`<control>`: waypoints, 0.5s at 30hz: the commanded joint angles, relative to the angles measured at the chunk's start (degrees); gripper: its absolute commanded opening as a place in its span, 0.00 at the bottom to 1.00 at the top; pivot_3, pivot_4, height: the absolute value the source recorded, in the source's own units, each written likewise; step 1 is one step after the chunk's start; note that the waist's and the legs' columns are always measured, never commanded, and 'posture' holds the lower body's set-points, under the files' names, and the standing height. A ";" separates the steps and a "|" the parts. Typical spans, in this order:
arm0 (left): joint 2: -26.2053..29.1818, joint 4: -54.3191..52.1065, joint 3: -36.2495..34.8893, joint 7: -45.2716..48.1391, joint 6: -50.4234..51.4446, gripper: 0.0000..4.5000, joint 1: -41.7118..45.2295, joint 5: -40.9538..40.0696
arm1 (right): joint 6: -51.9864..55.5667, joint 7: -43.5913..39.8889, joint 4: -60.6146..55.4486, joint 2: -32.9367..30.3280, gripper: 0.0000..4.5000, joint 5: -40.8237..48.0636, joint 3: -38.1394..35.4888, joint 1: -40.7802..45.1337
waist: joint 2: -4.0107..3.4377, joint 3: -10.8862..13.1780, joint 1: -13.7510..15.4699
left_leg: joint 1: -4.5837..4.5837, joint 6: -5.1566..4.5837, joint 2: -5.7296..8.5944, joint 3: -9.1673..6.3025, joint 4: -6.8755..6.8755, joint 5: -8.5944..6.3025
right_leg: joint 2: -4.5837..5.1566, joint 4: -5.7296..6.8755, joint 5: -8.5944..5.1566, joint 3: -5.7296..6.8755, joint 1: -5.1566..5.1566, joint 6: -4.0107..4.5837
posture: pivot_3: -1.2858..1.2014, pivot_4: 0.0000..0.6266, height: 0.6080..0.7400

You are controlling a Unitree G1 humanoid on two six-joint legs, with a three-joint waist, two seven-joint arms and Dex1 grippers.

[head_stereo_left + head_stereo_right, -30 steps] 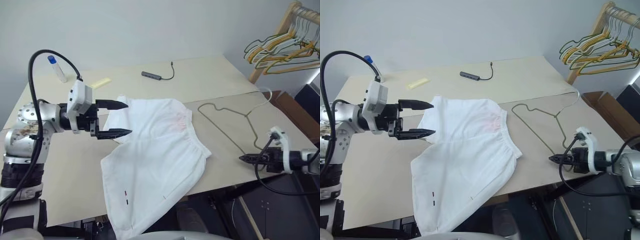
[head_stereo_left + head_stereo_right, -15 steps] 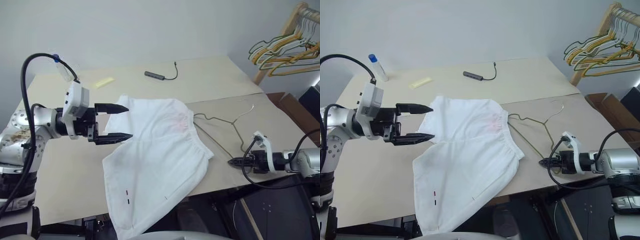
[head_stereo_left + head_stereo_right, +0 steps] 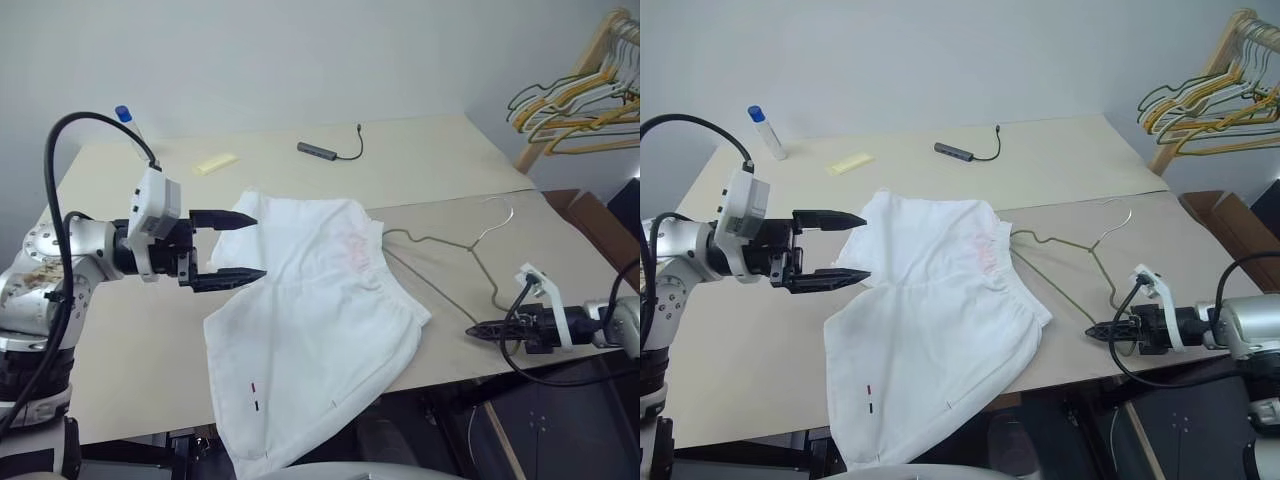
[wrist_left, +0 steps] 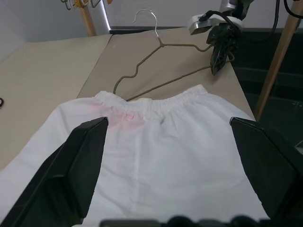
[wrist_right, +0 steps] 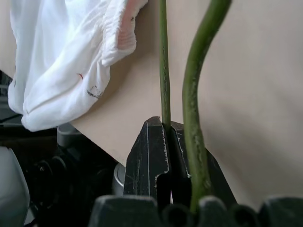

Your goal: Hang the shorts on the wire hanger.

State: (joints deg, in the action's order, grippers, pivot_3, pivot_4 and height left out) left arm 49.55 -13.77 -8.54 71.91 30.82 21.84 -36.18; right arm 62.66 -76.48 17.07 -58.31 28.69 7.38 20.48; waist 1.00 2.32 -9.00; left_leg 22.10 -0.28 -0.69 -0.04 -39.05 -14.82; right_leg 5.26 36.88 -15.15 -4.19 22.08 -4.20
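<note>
Right gripper (image 3: 1092,330) pinched shut on the wire hanger (image 3: 1070,262) at its lower corner, left gripper (image 3: 862,246) gaping empty over the shorts (image 3: 940,310) flat on the table (image 3: 1060,170); we'd slide the wire's far end into the waistband slowly, left pinning cloth.

No legible txt, labels, brands or nos. anywhere.

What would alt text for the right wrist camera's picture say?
Close-up: the right gripper, shut, pinches the thin olive wire hanger at the edge of the tan table. The white shorts lie beyond, drooping over the table edge.
</note>
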 commanded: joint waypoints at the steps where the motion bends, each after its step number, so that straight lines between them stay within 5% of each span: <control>1: 0.03 -1.32 -0.24 -0.13 -1.09 0.99 0.93 -0.57 | -3.55 0.67 3.47 1.32 0.00 -2.66 0.54 4.48 | 0.00 0.00 -0.02 | 0.00 0.00 -0.01 0.02 0.00 0.00 | -0.01 -0.01 0.00 0.00 0.00 0.00 | 0.47 0.00 1.00; 15: 0.71 -0.95 -0.22 0.26 -2.22 0.99 0.72 0.12 | -11.06 -7.69 20.02 7.49 0.00 -12.43 10.74 18.67 | 0.00 0.00 0.55 | 0.01 0.01 0.01 0.00 -0.01 0.00 | -0.01 0.01 0.01 0.03 0.02 0.02 | 0.49 0.00 1.00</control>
State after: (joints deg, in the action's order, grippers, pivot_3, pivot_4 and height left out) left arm 49.43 -13.90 -7.92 72.07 29.86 21.93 -36.02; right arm 53.68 -83.22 35.19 -51.08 17.33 18.80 36.99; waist 1.00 2.32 -8.45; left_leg 22.11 -0.27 -0.69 -0.04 -39.06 -14.82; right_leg 5.25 36.89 -15.14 -4.16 22.10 -4.18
